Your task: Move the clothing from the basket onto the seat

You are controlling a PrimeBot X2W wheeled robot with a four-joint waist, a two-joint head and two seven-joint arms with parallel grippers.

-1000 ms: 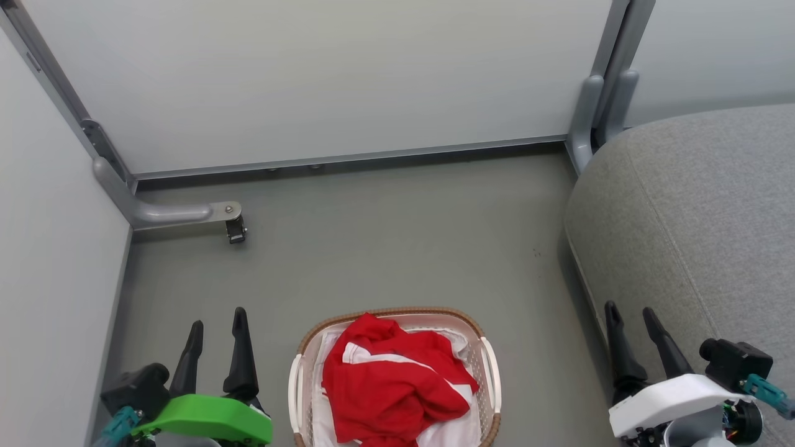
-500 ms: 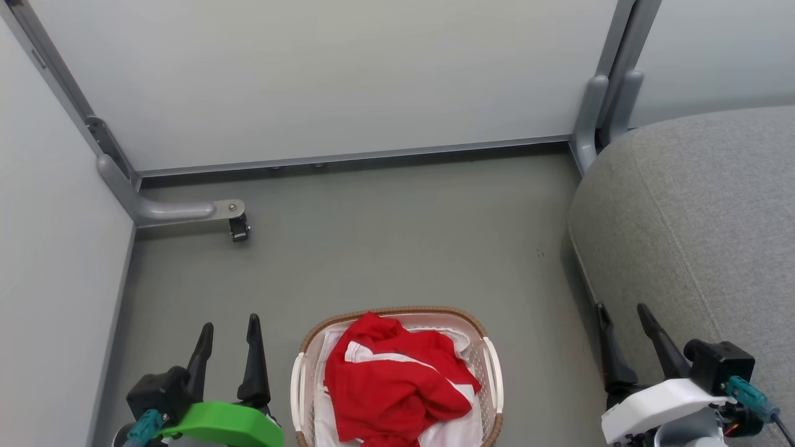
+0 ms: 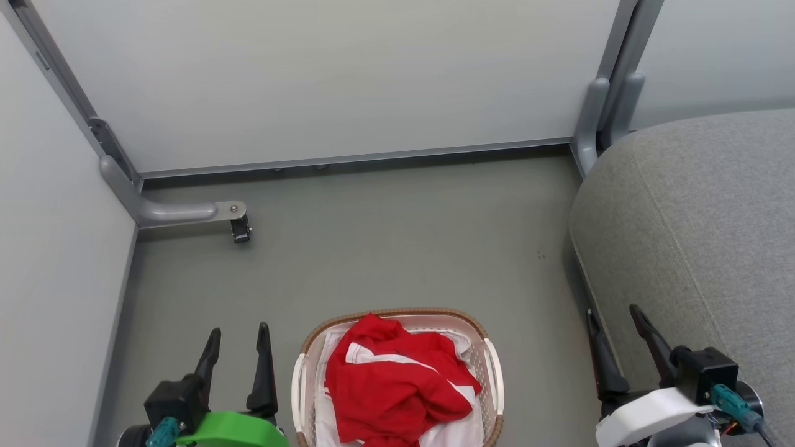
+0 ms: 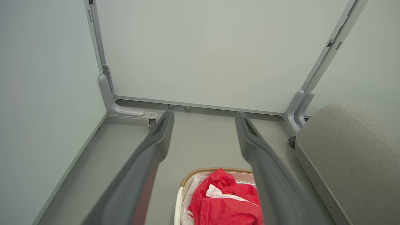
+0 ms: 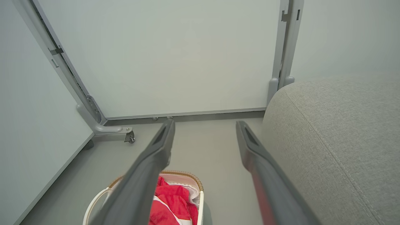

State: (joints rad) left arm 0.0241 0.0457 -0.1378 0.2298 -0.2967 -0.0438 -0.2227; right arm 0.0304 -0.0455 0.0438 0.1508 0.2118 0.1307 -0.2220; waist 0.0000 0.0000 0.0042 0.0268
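The red clothing [image 3: 391,385] with white stripes lies bunched in the white basket [image 3: 490,366] on the floor at the bottom centre of the head view. The grey seat [image 3: 702,217] fills the right side. My left gripper [image 3: 239,338] stands open left of the basket, holding nothing. My right gripper [image 3: 615,320] stands open right of the basket, against the seat's front edge. Between the left wrist view's open fingers lie the clothing [image 4: 225,203] and basket [image 4: 179,200]. Looking along the right gripper, I see the clothing [image 5: 172,203], basket [image 5: 200,200] and seat [image 5: 337,131].
Pale partition panels [image 3: 323,81] close the far side and the left. A grey foot with a small castor [image 3: 239,230] sticks out at the back left. Grey posts [image 3: 596,118] stand beside the seat's far corner. Bare grey floor [image 3: 397,248] lies beyond the basket.
Both grippers have drawn back toward the bottom edge of the head view. The left one has shifted right toward the basket, and the right one has shifted left. The clothing has not moved.
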